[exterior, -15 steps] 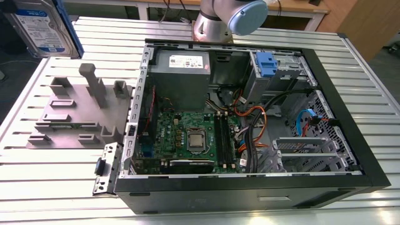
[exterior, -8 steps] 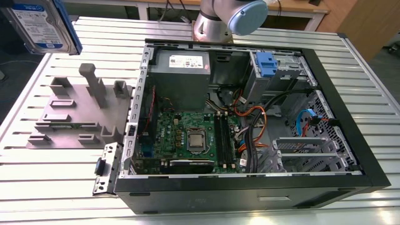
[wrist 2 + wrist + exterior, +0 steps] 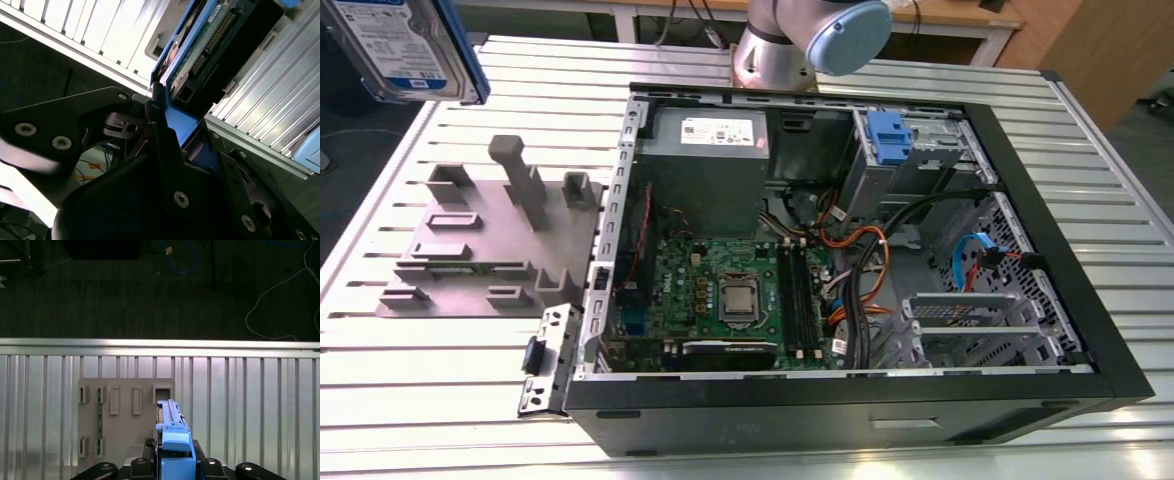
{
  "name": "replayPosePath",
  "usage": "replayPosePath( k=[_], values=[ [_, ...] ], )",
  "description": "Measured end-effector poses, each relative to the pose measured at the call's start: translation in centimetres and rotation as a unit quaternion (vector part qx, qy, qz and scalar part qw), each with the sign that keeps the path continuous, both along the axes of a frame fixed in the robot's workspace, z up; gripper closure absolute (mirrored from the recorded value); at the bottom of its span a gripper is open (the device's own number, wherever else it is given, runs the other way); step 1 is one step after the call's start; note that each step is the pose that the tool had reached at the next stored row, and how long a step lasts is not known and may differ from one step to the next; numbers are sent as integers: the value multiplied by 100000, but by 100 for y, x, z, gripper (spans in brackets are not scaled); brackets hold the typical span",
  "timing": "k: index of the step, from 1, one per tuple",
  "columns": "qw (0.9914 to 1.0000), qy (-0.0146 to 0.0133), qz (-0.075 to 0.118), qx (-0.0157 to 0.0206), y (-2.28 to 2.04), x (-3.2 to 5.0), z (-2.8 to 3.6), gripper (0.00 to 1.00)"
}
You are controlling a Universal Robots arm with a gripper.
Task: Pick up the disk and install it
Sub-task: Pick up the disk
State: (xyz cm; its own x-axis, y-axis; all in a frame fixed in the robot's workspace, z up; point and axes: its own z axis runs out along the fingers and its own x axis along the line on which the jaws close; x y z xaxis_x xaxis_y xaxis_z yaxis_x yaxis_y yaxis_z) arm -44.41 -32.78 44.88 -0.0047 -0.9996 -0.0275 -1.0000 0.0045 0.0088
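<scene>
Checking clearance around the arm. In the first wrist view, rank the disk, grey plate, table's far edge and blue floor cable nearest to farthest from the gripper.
1. Disk: clamped in the gripper.
2. Grey plate: lying right under the disk.
3. Table's far edge: beyond the plate.
4. Blue cable: farthest, down past that edge.

the disk [image 3: 394, 45] has smooth blue plastic rails and a paper label; the table [image 3: 1081, 140] is ribbed bare metal

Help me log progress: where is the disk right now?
The disk is at the exterior view's upper left, raised above the grey holder plate; in the first wrist view the gripper is shut on it.
</scene>
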Motion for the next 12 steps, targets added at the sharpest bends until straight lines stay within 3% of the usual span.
replayPosePath(
  k=[12],
  values=[
    [100000, -8, 0, -8, 0, 0, 269, 64]
  ],
)
